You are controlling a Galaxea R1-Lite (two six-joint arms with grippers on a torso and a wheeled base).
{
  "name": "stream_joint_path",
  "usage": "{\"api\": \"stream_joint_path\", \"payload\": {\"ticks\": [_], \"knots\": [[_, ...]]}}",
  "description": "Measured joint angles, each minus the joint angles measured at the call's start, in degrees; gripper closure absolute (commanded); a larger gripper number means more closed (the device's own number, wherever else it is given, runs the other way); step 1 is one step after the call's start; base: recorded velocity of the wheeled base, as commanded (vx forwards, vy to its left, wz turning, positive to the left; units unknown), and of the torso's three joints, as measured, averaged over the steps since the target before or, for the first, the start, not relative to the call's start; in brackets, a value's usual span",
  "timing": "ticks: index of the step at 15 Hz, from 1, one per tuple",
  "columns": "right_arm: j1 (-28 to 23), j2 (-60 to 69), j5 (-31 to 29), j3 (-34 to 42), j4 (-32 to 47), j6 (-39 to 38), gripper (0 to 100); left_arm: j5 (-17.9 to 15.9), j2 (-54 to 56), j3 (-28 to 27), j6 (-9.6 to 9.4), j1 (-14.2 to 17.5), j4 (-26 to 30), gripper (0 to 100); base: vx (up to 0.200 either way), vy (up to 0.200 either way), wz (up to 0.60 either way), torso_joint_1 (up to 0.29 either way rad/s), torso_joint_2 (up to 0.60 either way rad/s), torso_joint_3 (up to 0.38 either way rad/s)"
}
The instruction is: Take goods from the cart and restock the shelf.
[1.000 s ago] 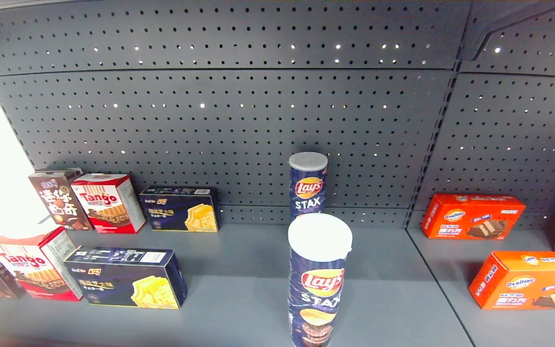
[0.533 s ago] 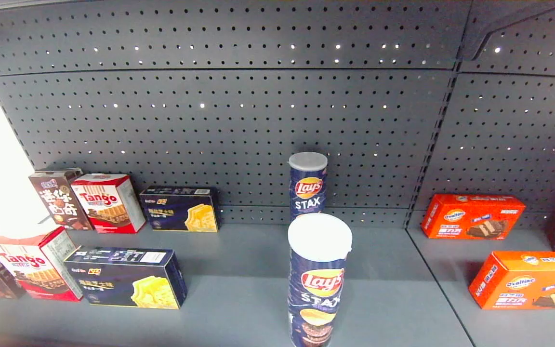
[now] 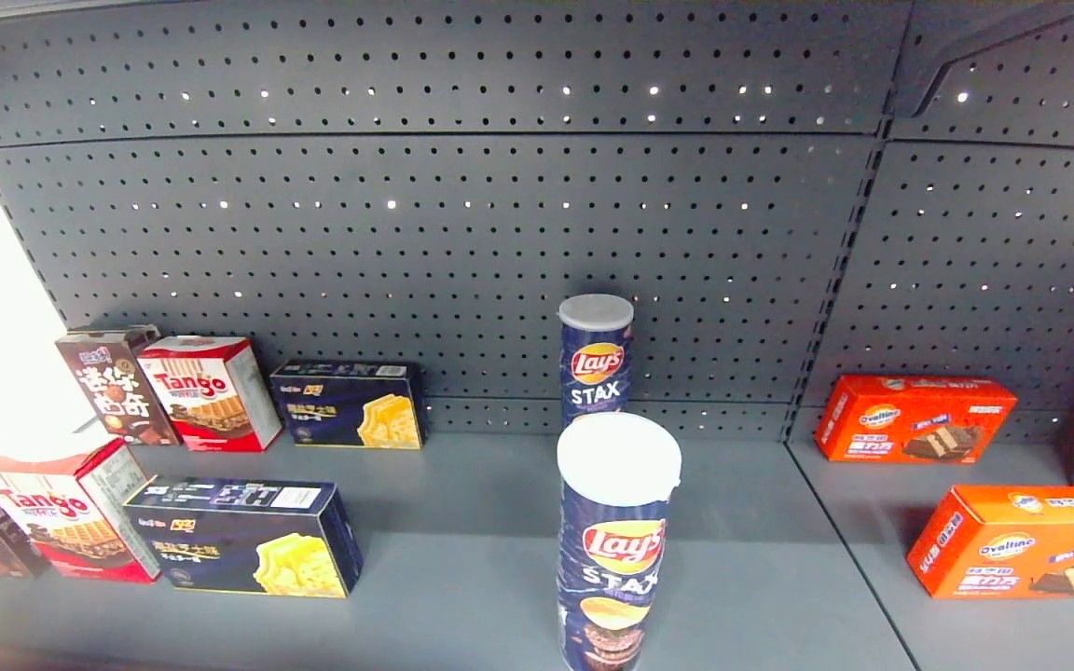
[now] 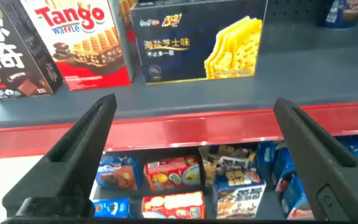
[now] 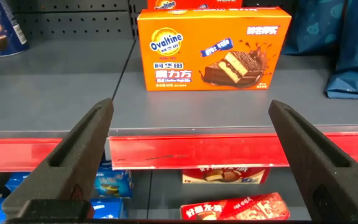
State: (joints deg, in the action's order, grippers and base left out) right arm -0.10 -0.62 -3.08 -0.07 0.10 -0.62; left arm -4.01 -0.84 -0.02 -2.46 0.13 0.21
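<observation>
**Head view.** The shelf (image 3: 462, 522) carried goods in two ranks with their printed faces outward, presumably so shoppers can read them. The front chip can (image 3: 618, 540) stood upright at 12 o'clock, and the rear chip can (image 3: 596, 363) stood straight behind it against the pegboard (image 3: 425, 233). At 10 o'clock were the front blue box (image 3: 243, 536), a red wafer box (image 3: 61, 522) and a brown box (image 3: 115, 382). The front orange box (image 3: 1026, 540) and rear orange box (image 3: 915, 417) lay at 2 o'clock. Bare deck flanked the cans, likely room for more stock.

**Left wrist view.** The left gripper (image 4: 194, 162) had its jaws spread wide with nothing between them. It hung before the shelf lip, facing the front blue box. This view added the red edge strip (image 4: 185, 130) and a lower tier of packets (image 4: 179, 186).

**Right wrist view.** The right gripper (image 5: 191, 162) was likewise fully open and empty, squared to the front orange box. A blue bag (image 5: 353, 50) sat just beside that box. With both pincers empty, I judged a fresh fetch from the cart was due.
</observation>
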Motion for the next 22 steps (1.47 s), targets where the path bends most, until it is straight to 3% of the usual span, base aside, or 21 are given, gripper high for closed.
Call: {"api": "stream_joint_path", "payload": {"ticks": [2,9,12,22], "knots": [[0.0,0.0,0.0,0.0,0.0,0.0,0,0.2,0.5,0.0,0.85,0.0,0.0,0,0.0,0.0,0.0,0.0,0.0,0.0],[0.0,0.0,0.3,0.0,0.0,0.1,0,0.2,0.8,0.0,0.77,0.0,0.0,0,0.0,0.0,0.0,0.0,0.0,0.0],[0.0,0.0,0.7,0.0,0.0,0.1,0,0.1,0.8,0.0,0.79,0.0,0.0,0,-0.2,0.0,0.0,0.007,0.0,-0.005],[0.0,0.0,0.8,0.0,0.0,0.1,0,0.1,0.8,0.0,0.8,0.0,0.0,0,0.0,0.0,-0.12,0.001,0.0,0.0]]}}
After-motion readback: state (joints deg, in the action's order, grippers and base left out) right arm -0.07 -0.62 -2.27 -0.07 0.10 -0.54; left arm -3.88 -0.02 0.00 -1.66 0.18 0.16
